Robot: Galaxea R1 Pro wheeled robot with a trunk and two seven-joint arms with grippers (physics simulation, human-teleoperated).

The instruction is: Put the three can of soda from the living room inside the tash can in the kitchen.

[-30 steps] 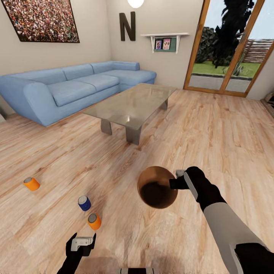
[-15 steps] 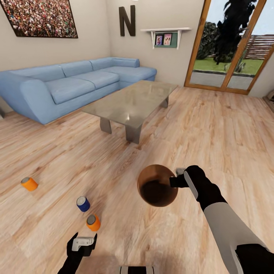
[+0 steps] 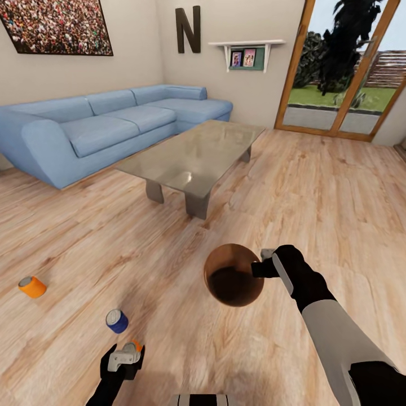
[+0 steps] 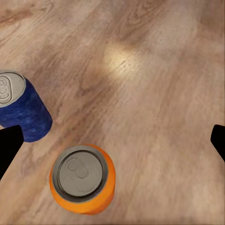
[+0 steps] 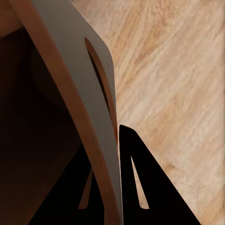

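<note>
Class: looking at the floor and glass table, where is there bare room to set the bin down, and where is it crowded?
Free: the floor between the glass table and the glass doors, and the tabletop itself. Crowded: the floor by the left gripper, where the blue can and an orange can stand close together; another orange can lies further left.

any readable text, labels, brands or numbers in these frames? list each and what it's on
"N": one large black block letter mounted on the pale wall above the long blue corner sofa.
Blue soda can with grey metal top: no print on its side.
Orange soda can with grey metal top: no print showing either.
Small framed pictures on the white wall shelf: too small to read.
Large crowd picture on the wall: no text legible.
</note>
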